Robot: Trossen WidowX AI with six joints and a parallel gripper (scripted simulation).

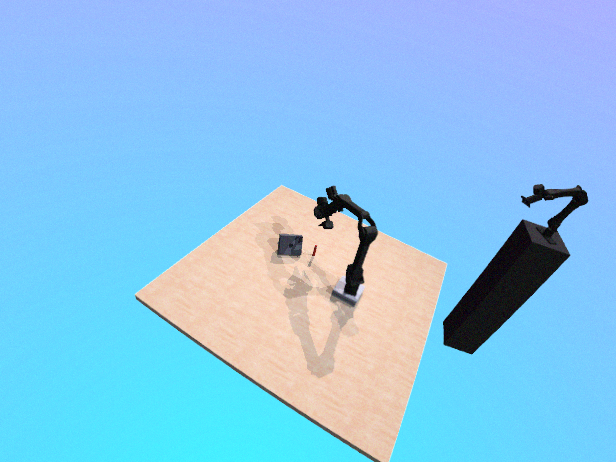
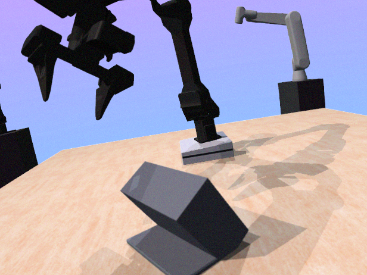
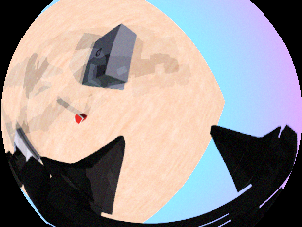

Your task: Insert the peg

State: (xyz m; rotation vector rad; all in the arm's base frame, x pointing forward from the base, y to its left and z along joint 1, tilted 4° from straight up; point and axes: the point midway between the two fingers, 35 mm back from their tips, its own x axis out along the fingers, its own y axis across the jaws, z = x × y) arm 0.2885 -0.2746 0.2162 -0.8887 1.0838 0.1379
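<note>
The fingers stand wide open, holding nothing.

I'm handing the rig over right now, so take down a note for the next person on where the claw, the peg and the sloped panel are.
Claw: open, nothing held, above the table.
Red peg: standing on the table, between the panel and the arm's base.
Sloped panel: on the table, its hole without the peg.
Done: no grasp yet.
Left: grasp, align, insert fully, release, withdraw.
</note>
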